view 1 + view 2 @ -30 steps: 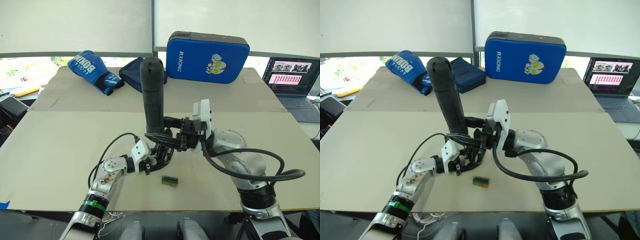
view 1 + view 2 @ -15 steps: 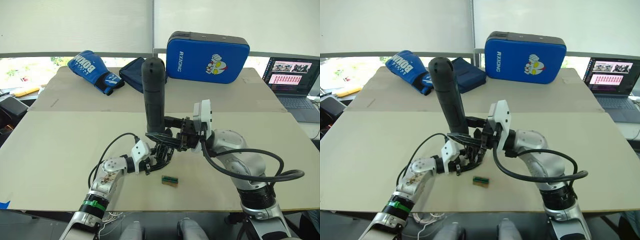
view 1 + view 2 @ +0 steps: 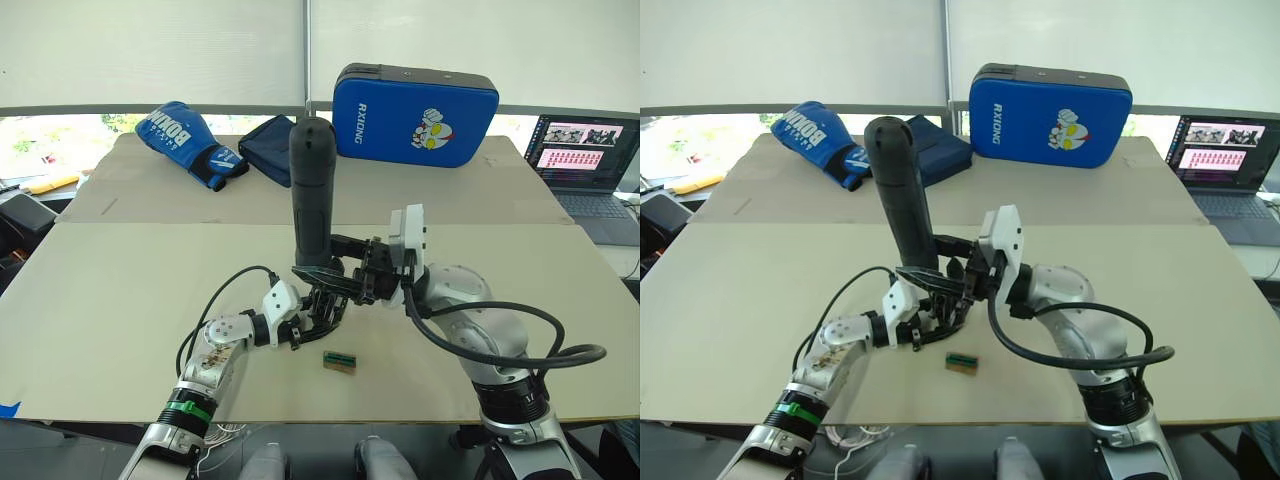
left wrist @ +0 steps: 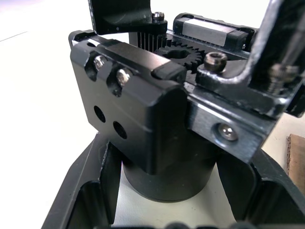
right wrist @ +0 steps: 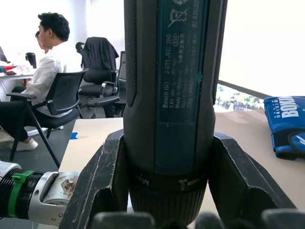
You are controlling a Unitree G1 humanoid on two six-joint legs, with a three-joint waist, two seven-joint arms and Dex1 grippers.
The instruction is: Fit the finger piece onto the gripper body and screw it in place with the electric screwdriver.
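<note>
I'm clamping the electric screwdriver [image 3: 311, 190] upright w/ right gripper [image 3: 330, 273], bit down at 6 o'clock. Left gripper [image 3: 318, 315] is pinching the gripper body [image 4: 143, 119]. Driver is looking top-heavy and stiff, so I'm gripping low by the collar.

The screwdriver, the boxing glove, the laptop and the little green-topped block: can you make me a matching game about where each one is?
Things:
1. electric screwdriver
2. blue boxing glove
3. laptop
4. green-topped block

Places:
A. lying on the near part of the table, just in front of the two grippers
B. at the far right edge of the table, screen lit
C. standing upright, clamped in the right gripper
D. at the far left of the table, by the window

Pairs: 1-C, 2-D, 3-B, 4-A
</note>
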